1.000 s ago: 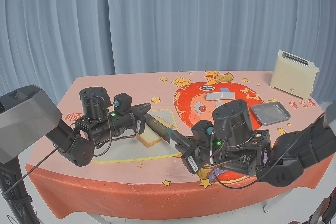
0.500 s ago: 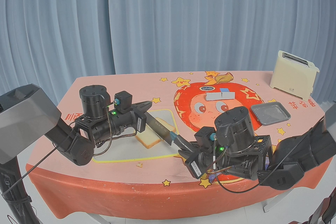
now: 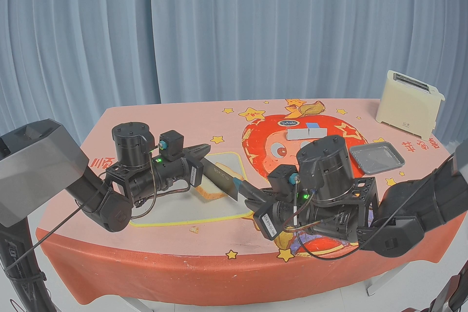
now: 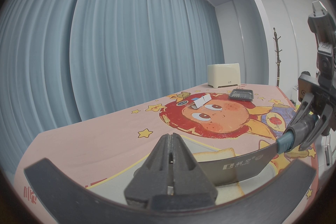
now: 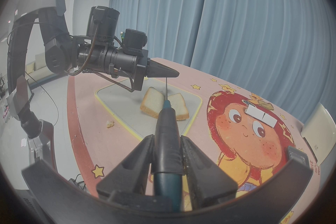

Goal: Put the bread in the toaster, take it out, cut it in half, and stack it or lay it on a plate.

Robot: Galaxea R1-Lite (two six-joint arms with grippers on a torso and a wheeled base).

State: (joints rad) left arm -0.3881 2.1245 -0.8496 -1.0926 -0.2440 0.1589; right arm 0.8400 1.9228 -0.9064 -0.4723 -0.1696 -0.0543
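Right gripper (image 3: 252, 201) clamps the dark-handled steel knife (image 3: 222, 175), blade set across the square toasted bread slice (image 3: 208, 192) on the yellow-edged white mat (image 3: 165, 213). Left gripper (image 3: 205, 150), fingers pressed together and empty, sits just beside the blade's far end.
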